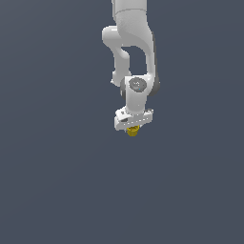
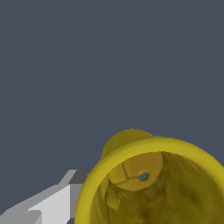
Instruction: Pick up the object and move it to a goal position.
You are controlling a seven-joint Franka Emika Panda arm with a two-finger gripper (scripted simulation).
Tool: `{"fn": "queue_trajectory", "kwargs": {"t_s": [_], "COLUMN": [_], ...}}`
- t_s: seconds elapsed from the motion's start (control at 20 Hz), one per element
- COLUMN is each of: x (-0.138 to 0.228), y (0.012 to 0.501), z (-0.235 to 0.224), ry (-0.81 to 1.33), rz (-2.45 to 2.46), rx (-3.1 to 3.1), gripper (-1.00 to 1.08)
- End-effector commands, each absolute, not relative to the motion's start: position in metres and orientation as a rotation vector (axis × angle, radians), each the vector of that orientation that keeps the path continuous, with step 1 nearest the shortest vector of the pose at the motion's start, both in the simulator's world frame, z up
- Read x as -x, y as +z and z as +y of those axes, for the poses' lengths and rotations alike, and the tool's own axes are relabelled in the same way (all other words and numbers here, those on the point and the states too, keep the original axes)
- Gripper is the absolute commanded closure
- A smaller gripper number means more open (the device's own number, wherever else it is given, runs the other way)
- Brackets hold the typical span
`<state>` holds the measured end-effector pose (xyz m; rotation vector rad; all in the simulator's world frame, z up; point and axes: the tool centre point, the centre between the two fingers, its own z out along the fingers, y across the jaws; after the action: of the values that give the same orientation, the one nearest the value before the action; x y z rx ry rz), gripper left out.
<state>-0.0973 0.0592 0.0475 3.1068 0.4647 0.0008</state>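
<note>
**Little yellow cup tucked right under the tool**

So from where I'm standing, the white arm (image 1: 131,43) hangs down from the top of the exterior view, with the tool (image 1: 133,127) pointing straight down. The cup (image 1: 132,131) is a tiny yellow-gold thing poking out just below the tool body, right up against it. Everything around is the same flat dark grey, so I honestly can't say if the cup sits on a surface or is up in the air.

The wrist view is nearly filled by the cup (image 2: 153,183): open rim toward the camera, a small hole in its base. One grey-white finger (image 2: 52,203) sits right beside its rim. The tool looks closed in around the cup, but I can't tell how tight the grip is.
</note>
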Motion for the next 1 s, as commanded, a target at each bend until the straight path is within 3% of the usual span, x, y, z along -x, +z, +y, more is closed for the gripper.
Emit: {"fn": "queue_trajectory", "kwargs": {"t_s": [0.0,0.5,0.95], "x": [0.097,0.097,0.097], "y": [0.046,0.056,0.105], "z": [0.06,0.056,0.04], "ry": [0.0,0.002,0.001], "rz": [0.466,0.465,0.466], "rx": [-3.107,-3.107,-3.107], "gripper": [1.08,1.08,1.08]}}
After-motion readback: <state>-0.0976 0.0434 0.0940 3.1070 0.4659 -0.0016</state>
